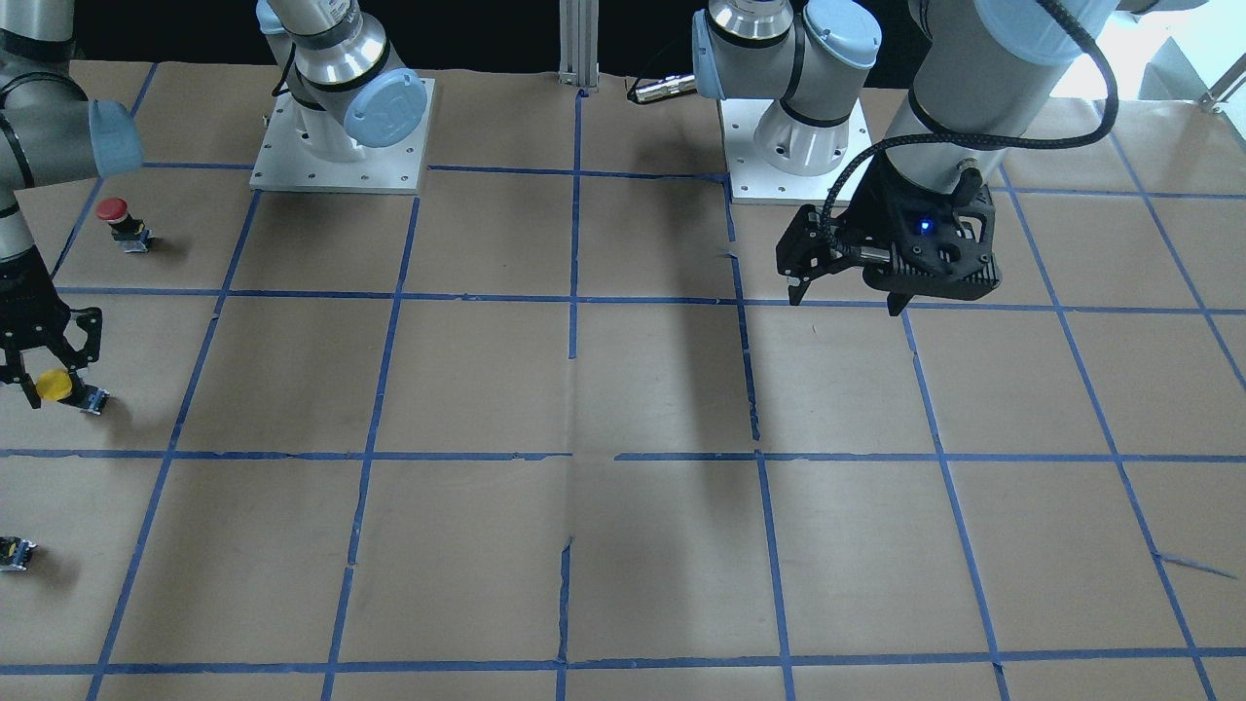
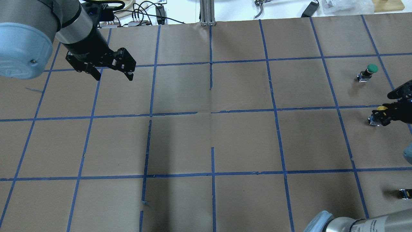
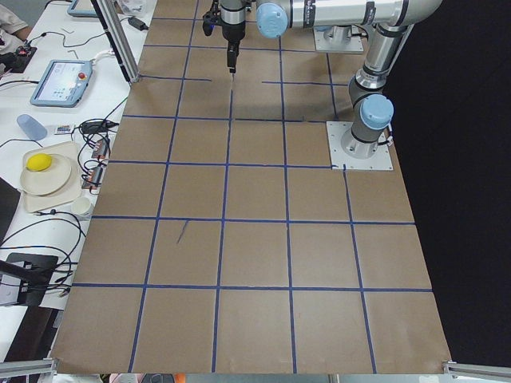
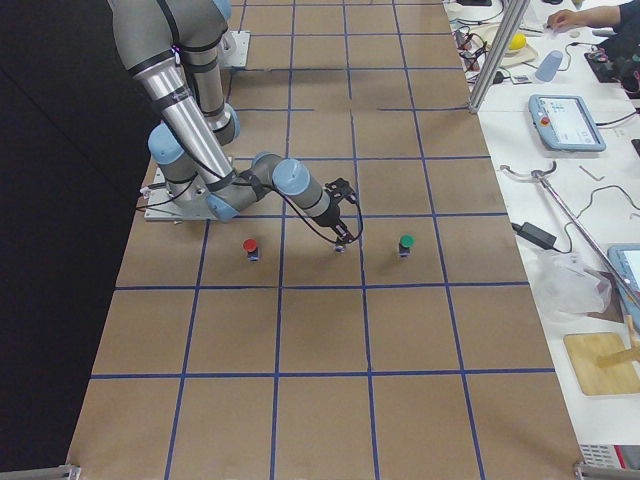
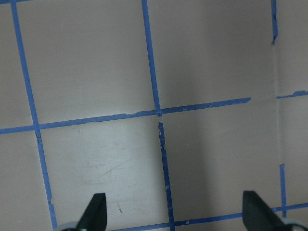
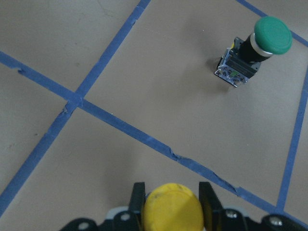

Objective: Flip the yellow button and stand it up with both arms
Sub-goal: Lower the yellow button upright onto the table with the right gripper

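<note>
The yellow button [image 1: 91, 398] lies tilted on the brown paper at the table's right end, its round yellow cap between my right gripper's fingers. My right gripper [image 1: 54, 380] is opening around the cap. The right wrist view shows the cap [image 6: 173, 214] hugged closely on both sides by the gripper [image 6: 172, 190]. From overhead the button [image 2: 381, 108] and right gripper [image 2: 379, 116] sit at the right edge. My left gripper [image 1: 845, 302] hangs open and empty above the table, far from the button; it also shows overhead [image 2: 114, 77] and in the left wrist view [image 5: 175, 211].
A green-capped button [image 2: 370, 69] stands beyond the yellow one and shows in the right wrist view [image 6: 260, 48]. A red-capped button [image 1: 118, 221] stands closer to the robot. Blue tape squares cover the table [image 1: 623, 389].
</note>
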You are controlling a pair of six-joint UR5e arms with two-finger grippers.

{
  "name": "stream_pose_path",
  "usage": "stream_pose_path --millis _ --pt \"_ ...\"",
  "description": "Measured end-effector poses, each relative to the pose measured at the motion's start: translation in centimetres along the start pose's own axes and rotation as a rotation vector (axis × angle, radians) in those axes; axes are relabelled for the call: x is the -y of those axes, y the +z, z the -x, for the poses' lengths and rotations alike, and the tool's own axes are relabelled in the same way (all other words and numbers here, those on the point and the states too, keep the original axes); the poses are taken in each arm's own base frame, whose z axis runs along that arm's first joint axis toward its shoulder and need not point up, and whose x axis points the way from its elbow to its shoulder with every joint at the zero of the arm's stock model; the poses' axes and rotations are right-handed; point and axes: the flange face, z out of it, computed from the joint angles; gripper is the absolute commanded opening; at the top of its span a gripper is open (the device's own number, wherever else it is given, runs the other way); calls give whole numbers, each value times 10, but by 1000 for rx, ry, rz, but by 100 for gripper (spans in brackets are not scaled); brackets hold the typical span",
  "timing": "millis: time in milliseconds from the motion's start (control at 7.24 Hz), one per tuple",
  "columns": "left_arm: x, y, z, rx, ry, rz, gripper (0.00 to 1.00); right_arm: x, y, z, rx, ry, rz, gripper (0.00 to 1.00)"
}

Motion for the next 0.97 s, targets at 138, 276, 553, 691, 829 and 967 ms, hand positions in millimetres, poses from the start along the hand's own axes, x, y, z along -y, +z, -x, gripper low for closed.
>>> stream_pose_path --millis 138,276,553,691,829,967 --pt "-1 -2 0 1 -7 -3 100 0 0 -1 -1 4 0 100" --pt "-1 -3 1 1 -11 -5 100 1 -1 -2 -4 16 2 100" --pt "-1 -3 1 1 -16 -6 100 1 -11 -5 -34 75 41 100" --pt "0 -3 2 1 -27 -6 100 5 -21 -5 -41 117 56 100" --pt "-1 -4 1 -1 -49 -3 100 10 -33 -5 -27 167 72 100" --pt "-3 -4 1 -3 -71 8 100 18 -46 -9 -8 218 92 100"
